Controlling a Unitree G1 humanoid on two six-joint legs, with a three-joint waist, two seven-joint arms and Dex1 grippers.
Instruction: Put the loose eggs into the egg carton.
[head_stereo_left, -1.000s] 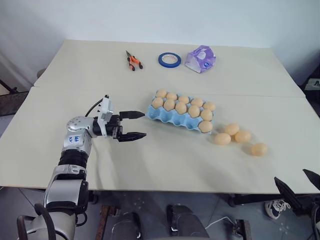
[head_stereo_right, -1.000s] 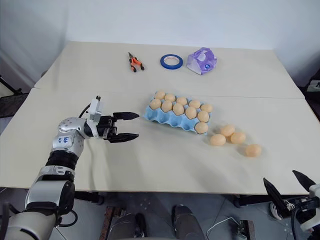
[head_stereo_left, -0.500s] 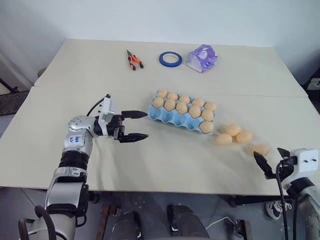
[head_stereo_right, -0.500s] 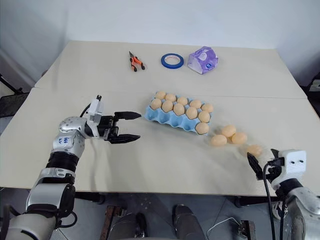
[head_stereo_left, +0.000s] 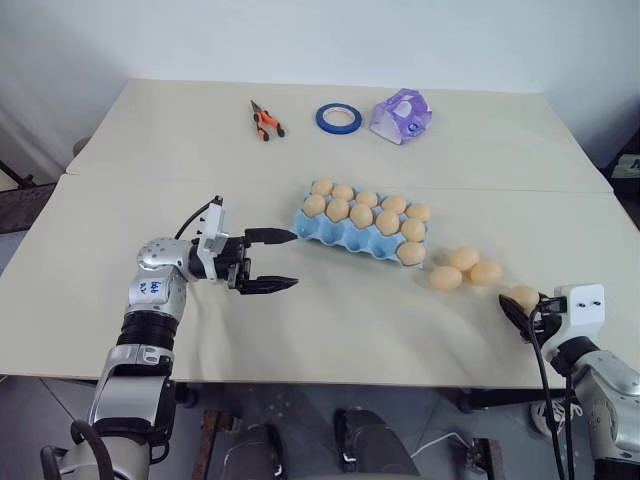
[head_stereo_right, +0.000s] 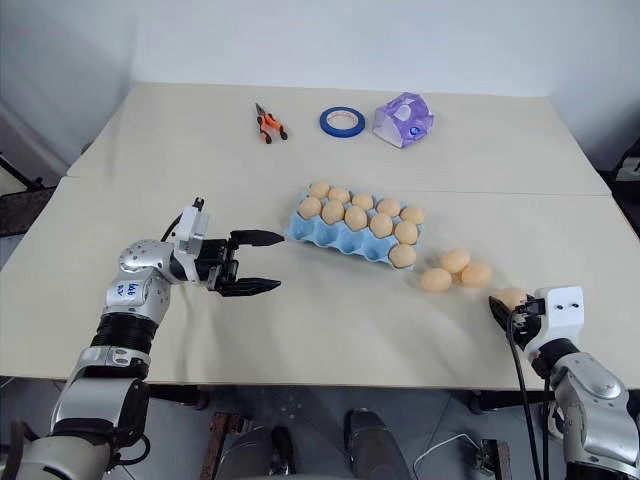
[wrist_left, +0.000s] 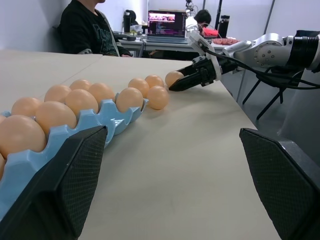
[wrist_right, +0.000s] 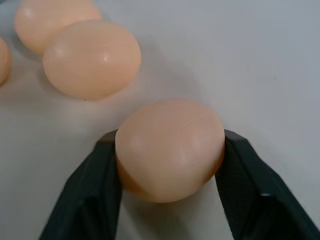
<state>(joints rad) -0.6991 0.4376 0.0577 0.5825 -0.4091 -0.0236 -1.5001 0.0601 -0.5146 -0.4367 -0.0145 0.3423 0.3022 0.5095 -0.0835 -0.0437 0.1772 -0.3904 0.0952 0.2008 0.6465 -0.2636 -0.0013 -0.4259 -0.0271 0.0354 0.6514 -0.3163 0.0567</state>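
Note:
The light blue egg carton (head_stereo_left: 331, 232) sits mid-table with eggs in its cups. To its right, three loose eggs (head_stereo_left: 463, 259) lie in a cluster on the table. A further loose egg (wrist_right: 170, 147) lies nearer the right front edge, with my right gripper (head_stereo_left: 514, 305) shut on it, one black finger (wrist_right: 95, 185) on each side. The left wrist view shows the same grip, with the right gripper (wrist_left: 181, 83) holding the egg low at the tabletop. My left gripper (head_stereo_left: 294, 260) is open, level and empty, just left of the carton.
Orange-handled pliers (head_stereo_left: 265, 120), a blue tape roll (head_stereo_left: 338, 118) and a purple-and-white packet (head_stereo_left: 400, 115) lie along the far side. A seam crosses the table behind the carton. A person (wrist_left: 85, 27) sits at a desk beyond the table.
My right gripper came down from above the table's front edge, moved forward to the rightmost loose egg and shut on it. The left gripper stayed in place, open.

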